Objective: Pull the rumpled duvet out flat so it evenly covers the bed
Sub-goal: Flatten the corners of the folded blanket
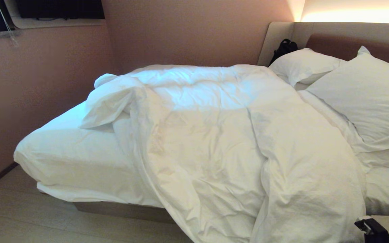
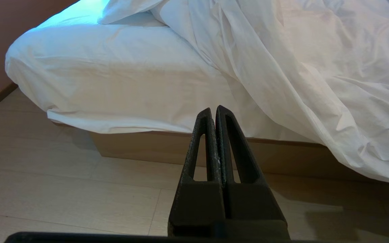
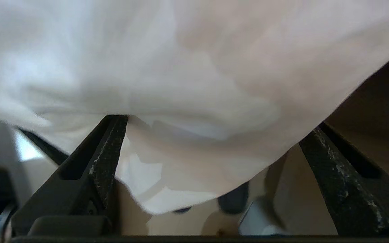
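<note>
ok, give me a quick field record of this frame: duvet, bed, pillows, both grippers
duvet: rumpled, bunched mid-bed, near edge spilling over the side toward the floor
bed: foot-end sheet bare, uncovered
pillows: two, at the headboard, near one overlapping the duvet's edge
left gripper: jaws shut, parked low over the floor, facing the bed's side
right gripper: jaws wide open, hanging duvet edge between them, not clamped

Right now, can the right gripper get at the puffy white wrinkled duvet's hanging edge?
Probably yes: the right gripper stands open, and the puffy white wrinkled duvet hangs between its fingers, nothing blocking.
</note>
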